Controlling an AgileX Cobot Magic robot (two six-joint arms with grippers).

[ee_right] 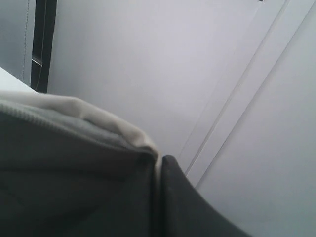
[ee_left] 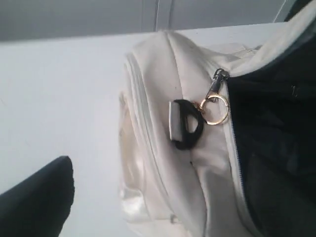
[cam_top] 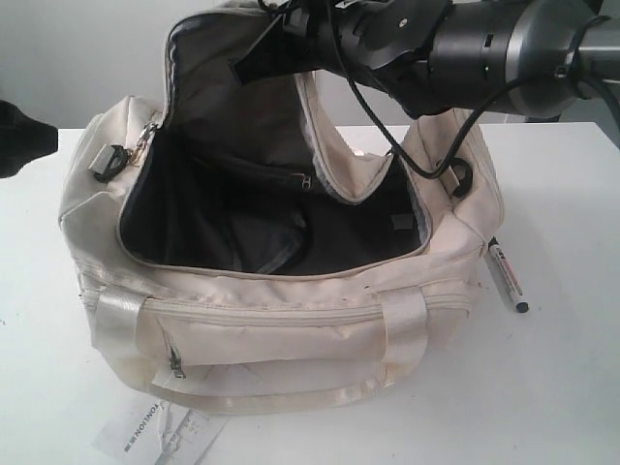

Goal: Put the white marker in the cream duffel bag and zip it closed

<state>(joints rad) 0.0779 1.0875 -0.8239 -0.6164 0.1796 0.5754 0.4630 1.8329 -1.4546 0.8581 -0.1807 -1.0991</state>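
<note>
Right end effector (ee_right: 159, 170); "TONLION" paper tag (cam_top: 155, 434)

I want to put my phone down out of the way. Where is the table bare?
Front right, the table is bare, bordered by the cream duffel bag and the white marker. Left of the bag is bare. Crowded: the paper tag at front left, and the right gripper holding the bag's flap up.

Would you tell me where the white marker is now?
Exterior view: the white marker lies on the table, right of the cream duffel bag, outside it.
</note>
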